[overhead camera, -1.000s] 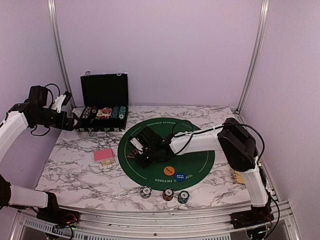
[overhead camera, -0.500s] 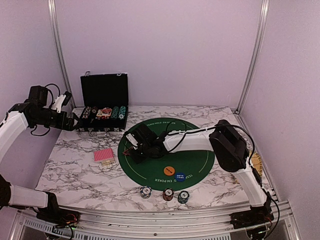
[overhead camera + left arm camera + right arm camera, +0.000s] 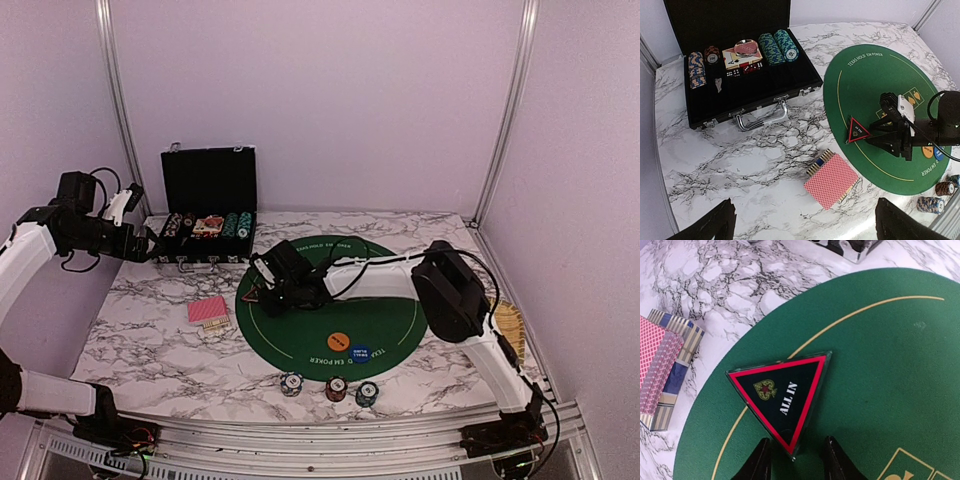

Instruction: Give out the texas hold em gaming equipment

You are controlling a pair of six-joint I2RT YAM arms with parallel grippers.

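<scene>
Two containers on the marble table (image 3: 150, 340).

Black hinged case (image 3: 740, 95): far left, open, lid upright. Its tray holds:
- a slanted row of mixed-colour chips (image 3: 696, 69) at the left end
- a card box (image 3: 735, 57) in the middle, with small dice (image 3: 742, 71) just in front of it
- two rows of teal chips (image 3: 777, 46) to the right of those

Woven yellow tray (image 3: 508, 322): right table edge, partly hidden by the right arm. Contents cannot be told.

Triangular "ALL IN" button (image 3: 782, 390) lies flat on the left part of the round green mat (image 3: 380, 320), across its yellow ring.

Right gripper (image 3: 794, 460): jaws partly apart, one finger on either side of the button's near corner. A gap shows on both sides, so nothing is clamped.

Left gripper (image 3: 804, 220): spread wide, holding nothing, hanging beside the case's left end.

Red-backed cards (image 3: 831, 180) lie on the marble just left of the mat (a blue-and-gold striped edge shows beneath them). Orange button (image 3: 338, 340) and blue button (image 3: 360, 352) rest on the mat's near side. Three chip stacks (image 3: 336, 388) stand in a row off the mat at the near table edge.

View differences:
- Only the top view shows the orange button in full and any of the tray.
- Only the right wrist view shows the button's spade emblem clearly.
- Only the left wrist view resolves the case contents.
</scene>
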